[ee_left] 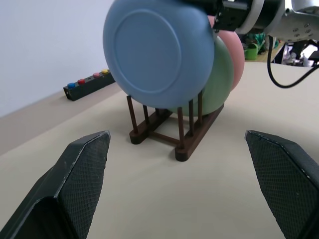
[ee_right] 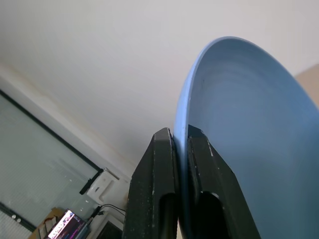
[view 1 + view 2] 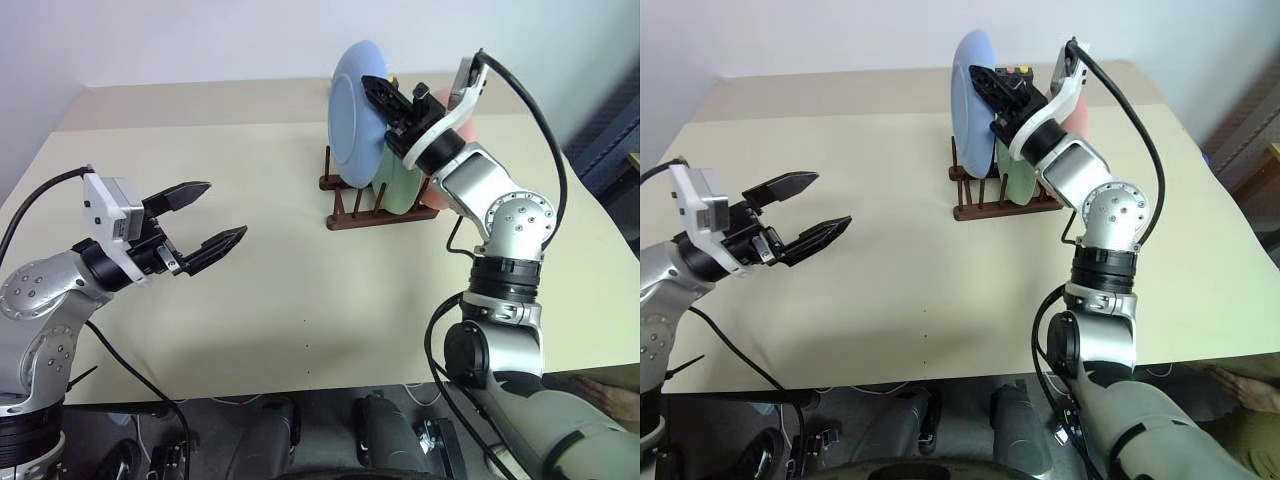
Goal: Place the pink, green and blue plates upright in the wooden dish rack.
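Table: beige tabletop (image 3: 300,300) against a pale wall; it carries the rack near its far middle, with bare space in front for the arms to work.
Right arm: reaches forward over the table to the rack's left end, wrist bent so its gripper comes at the plate's upper edge from the right.
Left arm: held off to the side, well apart from the rack, probably so it stays out of the way.
Blue plate: the blue plate (image 3: 357,110) stands on edge at the left end of the rack, its underside facing the left arm; it appears to ride high, so it may not be fully seated between the pegs yet.
Green plate: the green plate (image 1: 217,79) stands upright just right of the blue one.
Pink plate: the pink plate (image 1: 234,52) stands right of the green one, at the right end.
Wooden dish rack: the wooden dish rack (image 3: 372,212), dark brown with thin pegs, keeps the plates on edge.
Button box: a black box with coloured buttons (image 1: 87,83) lies beyond the rack, untouched.
Right gripper: the right gripper (image 2: 180,149) has both fingers pinched on the blue plate's rim.
Left gripper: the left gripper (image 3: 205,220) hangs with fingers spread wide, empty.
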You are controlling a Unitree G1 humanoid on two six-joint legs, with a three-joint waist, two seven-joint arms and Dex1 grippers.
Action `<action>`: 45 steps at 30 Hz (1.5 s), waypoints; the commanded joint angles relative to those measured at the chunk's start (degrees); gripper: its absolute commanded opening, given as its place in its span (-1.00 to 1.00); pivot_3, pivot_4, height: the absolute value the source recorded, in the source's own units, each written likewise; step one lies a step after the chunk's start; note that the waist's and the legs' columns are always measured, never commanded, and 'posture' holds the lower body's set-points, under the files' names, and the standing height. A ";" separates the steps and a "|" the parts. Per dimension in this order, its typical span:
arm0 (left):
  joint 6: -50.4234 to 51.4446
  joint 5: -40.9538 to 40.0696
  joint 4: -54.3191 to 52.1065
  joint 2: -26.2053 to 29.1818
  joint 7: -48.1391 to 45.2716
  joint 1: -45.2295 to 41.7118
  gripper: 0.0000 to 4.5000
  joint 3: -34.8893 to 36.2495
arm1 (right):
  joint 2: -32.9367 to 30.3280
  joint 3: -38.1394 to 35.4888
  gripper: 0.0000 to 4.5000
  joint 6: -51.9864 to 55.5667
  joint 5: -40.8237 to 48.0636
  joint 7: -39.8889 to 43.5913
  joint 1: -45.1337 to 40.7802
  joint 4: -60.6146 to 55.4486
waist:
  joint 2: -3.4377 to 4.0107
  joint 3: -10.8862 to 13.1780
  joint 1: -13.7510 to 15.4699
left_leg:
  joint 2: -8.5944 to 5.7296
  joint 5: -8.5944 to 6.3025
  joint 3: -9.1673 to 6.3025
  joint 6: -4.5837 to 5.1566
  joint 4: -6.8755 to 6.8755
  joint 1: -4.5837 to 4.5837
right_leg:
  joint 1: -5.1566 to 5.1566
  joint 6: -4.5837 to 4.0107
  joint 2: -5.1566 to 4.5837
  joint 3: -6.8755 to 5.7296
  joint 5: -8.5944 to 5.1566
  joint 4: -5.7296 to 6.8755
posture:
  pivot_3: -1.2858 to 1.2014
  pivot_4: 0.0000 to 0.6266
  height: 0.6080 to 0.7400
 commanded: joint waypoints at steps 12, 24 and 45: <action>-0.82 0.13 -1.04 0.18 0.36 -0.35 1.00 -0.06 | 0.70 1.91 -0.10 -1.64 -2.44 0.77 3.20 -4.42 | 0.01 0.01 -0.02 | 0.00 0.00 0.00 0.00 0.00 0.00 | 0.00 0.00 0.01 0.00 0.00 0.00 | 0.03 -0.52 1.00; -1.06 0.13 -0.64 -0.05 0.40 -0.73 1.00 -0.83 | -2.99 6.91 0.98 -6.04 -10.07 8.45 1.72 -9.40 | 0.01 0.01 -0.02 | 0.00 0.00 0.00 0.00 0.00 0.00 | -0.01 0.00 0.01 -0.02 0.00 0.00 | 0.03 -0.52 1.00; -3.76 1.81 5.66 1.54 -4.00 -3.99 1.00 -1.05 | -24.01 8.65 0.98 -20.92 -19.07 49.60 12.13 -12.09 | 0.04 0.03 0.08 | 0.01 -0.05 -0.01 0.09 0.01 0.01 | 0.11 0.01 0.01 -0.08 0.00 -0.13 | 0.03 -0.52 1.00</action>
